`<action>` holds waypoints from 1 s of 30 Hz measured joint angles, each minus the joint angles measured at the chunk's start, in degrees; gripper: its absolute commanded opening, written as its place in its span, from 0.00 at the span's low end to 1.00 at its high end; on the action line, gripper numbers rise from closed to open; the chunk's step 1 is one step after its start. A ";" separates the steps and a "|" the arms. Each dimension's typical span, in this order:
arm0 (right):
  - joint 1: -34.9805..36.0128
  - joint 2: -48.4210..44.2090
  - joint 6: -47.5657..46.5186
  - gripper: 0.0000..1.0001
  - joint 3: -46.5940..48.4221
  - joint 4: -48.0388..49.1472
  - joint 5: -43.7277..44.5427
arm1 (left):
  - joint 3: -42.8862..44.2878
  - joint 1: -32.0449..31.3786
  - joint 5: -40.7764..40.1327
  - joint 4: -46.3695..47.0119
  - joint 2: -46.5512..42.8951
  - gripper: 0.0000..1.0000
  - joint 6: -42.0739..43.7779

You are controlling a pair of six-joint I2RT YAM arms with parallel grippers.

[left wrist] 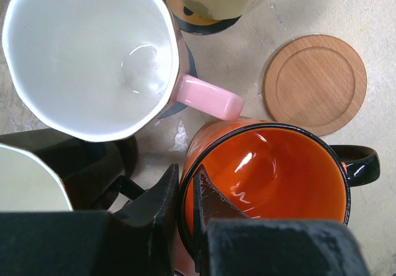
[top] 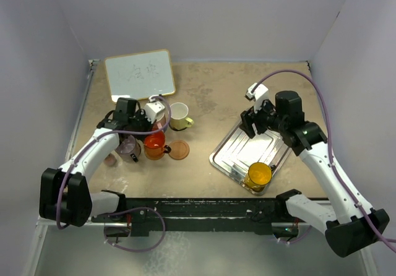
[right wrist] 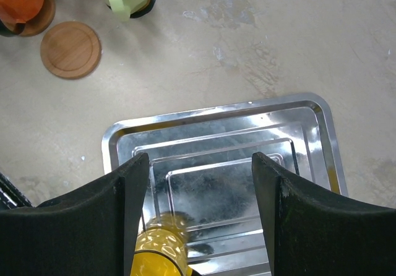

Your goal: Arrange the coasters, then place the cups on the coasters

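task midway: one coaster (left wrist: 314, 83) lies bare; left gripper (left wrist: 185, 195) pinches the rim of the orange mug (left wrist: 266, 171), apparently seated on another; pink mug (left wrist: 86, 53) beside it. right gripper (right wrist: 199, 159), wide, hovers over the tray (right wrist: 309, 106) holding the yellow mug (right wrist: 159, 251).

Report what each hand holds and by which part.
Left hand pinches the red-orange mug by its rim, one finger inside. Right hand is open above the tray, holding nothing.

Whiteboard (top: 139, 73) scribbles too tiny to read; yellow cup (right wrist: 162, 251) chopped off by the right wrist view's bottom edge.
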 measured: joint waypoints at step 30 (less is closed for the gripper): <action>0.00 2.03 -0.31 0.70 0.00 -1.70 0.02 | -2.64 1.07 1.92 2.14 1.99 0.08 1.66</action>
